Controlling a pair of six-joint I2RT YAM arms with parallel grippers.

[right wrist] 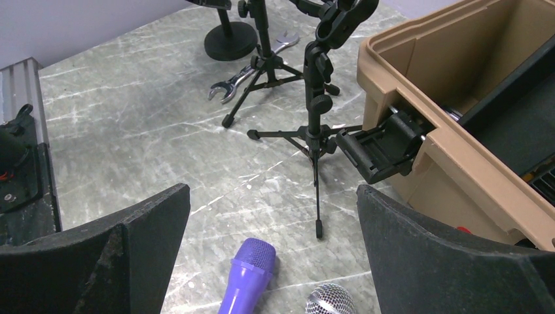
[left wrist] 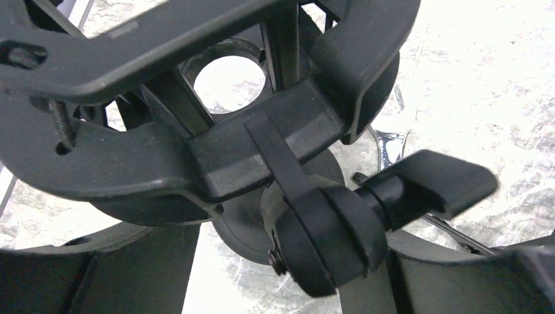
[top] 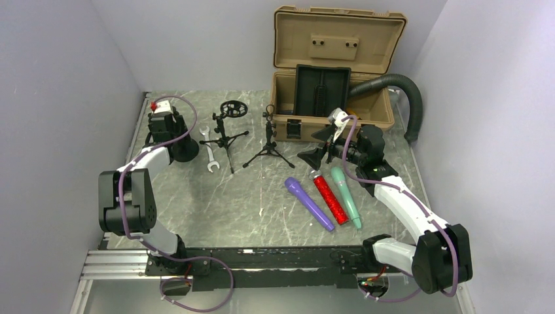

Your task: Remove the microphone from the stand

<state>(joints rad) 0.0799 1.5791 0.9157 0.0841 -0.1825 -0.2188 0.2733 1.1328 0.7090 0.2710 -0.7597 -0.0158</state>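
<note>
Right wrist: right claw (right wrist: 271, 196) gapes empty near the purple microphone (right wrist: 247, 278). Left claw (left wrist: 281, 261) sits released around a stand clamp (left wrist: 262, 150).

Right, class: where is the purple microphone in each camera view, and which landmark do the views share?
Top external: purple microphone lies right of centre, slightly below the middle.
Left wrist: not in it.
Right wrist: bottom edge, centre.
Shared landmark: small tripod stand just beyond it, in the top and right wrist views only.

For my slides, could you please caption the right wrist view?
Open right gripper frames a purple microphone on the table, with a tripod stand beside the tan case.
</note>
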